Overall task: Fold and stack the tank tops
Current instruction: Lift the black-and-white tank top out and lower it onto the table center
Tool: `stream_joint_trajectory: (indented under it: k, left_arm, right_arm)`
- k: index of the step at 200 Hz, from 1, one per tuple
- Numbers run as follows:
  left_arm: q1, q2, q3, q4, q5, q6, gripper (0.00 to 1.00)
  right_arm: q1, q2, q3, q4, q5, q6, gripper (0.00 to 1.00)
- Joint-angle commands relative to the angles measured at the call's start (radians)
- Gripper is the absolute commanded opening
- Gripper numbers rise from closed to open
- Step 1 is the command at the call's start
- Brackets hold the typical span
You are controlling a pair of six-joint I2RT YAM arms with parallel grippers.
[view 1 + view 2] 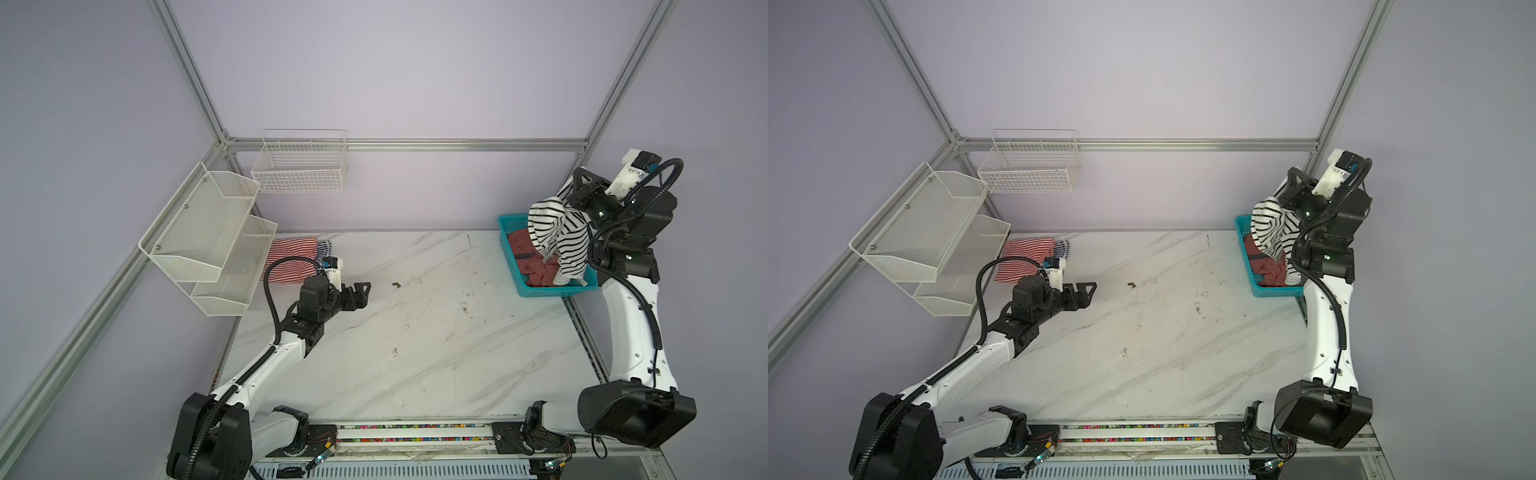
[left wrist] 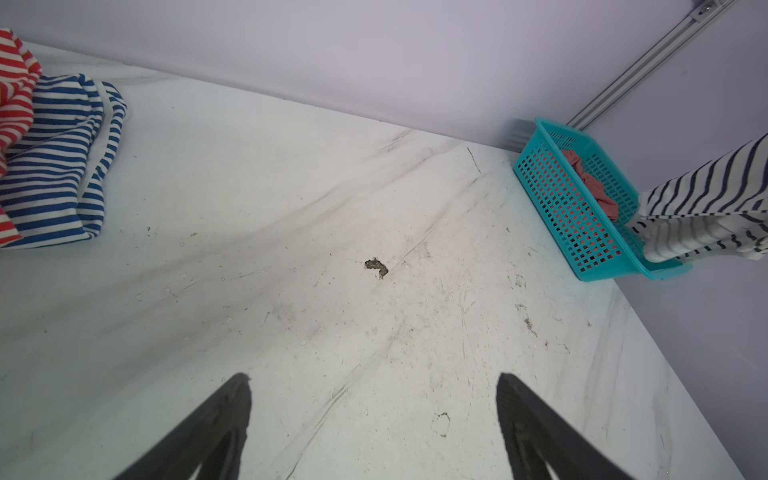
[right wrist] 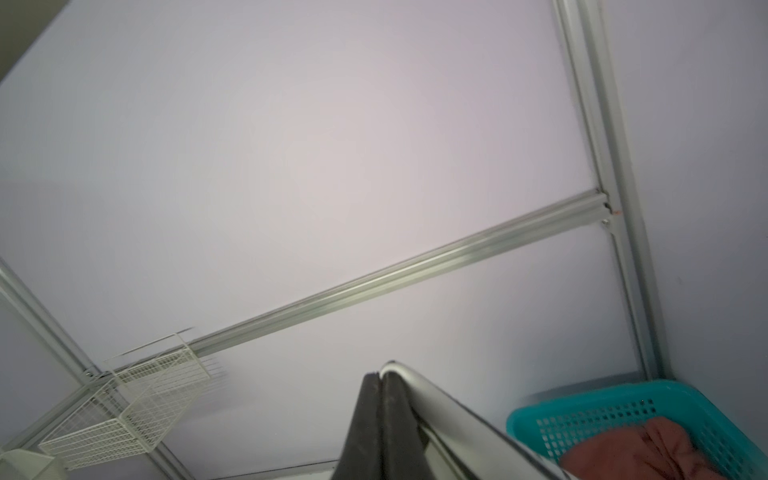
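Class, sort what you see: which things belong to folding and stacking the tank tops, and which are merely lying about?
Belong to the job: black-striped tank top, held by the right gripper; salmon-red top; red-white striped top; navy-white striped top; turquoise basket.

Just lying about: wire basket; mesh shelves; scrap on the table.
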Motion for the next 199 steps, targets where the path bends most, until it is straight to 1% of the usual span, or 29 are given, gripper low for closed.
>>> stream_joint_trajectory:
  k: [1, 21, 50, 65, 87, 103, 127, 148, 177, 199]
  left_arm:
    - [-0.006, -0.048, 0.035, 0.022, -0.010, -0.007, 0.91]
    - [-0.006, -0.081, 0.025, 0.021, -0.024, -0.004, 0.91]
    - [-0.005, -0.118, 0.012, 0.017, -0.049, -0.002, 0.91]
    - [-0.006, -0.135, 0.008, 0.014, -0.053, -0.003, 0.91]
    - [-0.006, -0.152, 0.006, 0.011, -0.061, -0.002, 0.91]
    - [-0.006, -0.162, 0.008, 0.005, -0.069, 0.001, 0.91]
    - [-0.005, -0.172, 0.011, -0.004, -0.073, 0.003, 0.91]
    - [-0.006, -0.176, 0.010, -0.006, -0.078, -0.002, 0.91]
    - [-0.006, -0.174, 0.010, -0.006, -0.081, -0.009, 0.91]
    - [-0.008, -0.176, 0.008, -0.017, -0.087, -0.009, 0.91]
  right_arm:
    - [0.083, -0.009, 0.113, 0.060, -0.017, 0.008, 0.00]
    - [0.140, 0.019, 0.193, 0.069, -0.042, 0.019, 0.00]
    - [0.215, 0.080, 0.258, 0.095, -0.124, 0.063, 0.00]
    - [0.264, 0.097, 0.257, 0.092, -0.151, 0.066, 0.00]
    - [0.346, 0.116, 0.210, 0.079, -0.174, 0.047, 0.00]
    - [0.385, 0.136, 0.186, 0.041, -0.161, 0.013, 0.00]
    - [0.416, 0.161, 0.183, -0.019, -0.131, -0.018, 0.00]
    - [0.486, 0.168, 0.141, -0.048, -0.105, -0.040, 0.00]
    - [0.617, 0.161, -0.015, -0.085, -0.023, -0.062, 0.00]
    - [0.716, 0.167, -0.170, -0.092, 0.047, -0.031, 0.00]
